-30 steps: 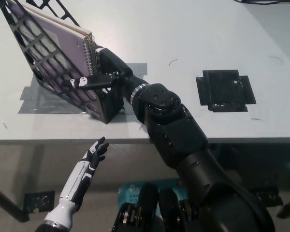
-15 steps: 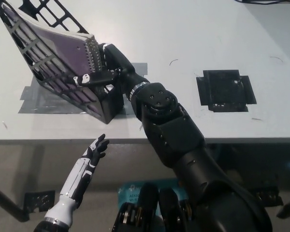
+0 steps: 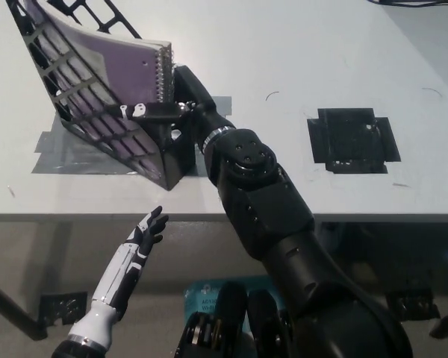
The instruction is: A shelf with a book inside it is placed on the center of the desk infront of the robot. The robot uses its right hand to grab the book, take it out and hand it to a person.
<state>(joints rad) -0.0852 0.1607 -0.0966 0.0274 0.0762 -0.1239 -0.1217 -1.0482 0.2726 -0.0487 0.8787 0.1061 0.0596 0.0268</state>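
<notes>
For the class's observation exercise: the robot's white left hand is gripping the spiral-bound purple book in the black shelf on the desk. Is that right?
Not quite. In the head view the black right hand grips the purple book at its spiral edge, inside the black shelf on the desk. The white left hand hangs open below the desk edge.

— What moved in the last second?
— The right hand (image 3: 181,101) has drawn the book (image 3: 127,78) toward itself; the spiral edge now stands past the shelf (image 3: 97,130) rim.
— And the book's tilt?
— It has lifted, lying flatter above the fingers (image 3: 145,112).
</notes>
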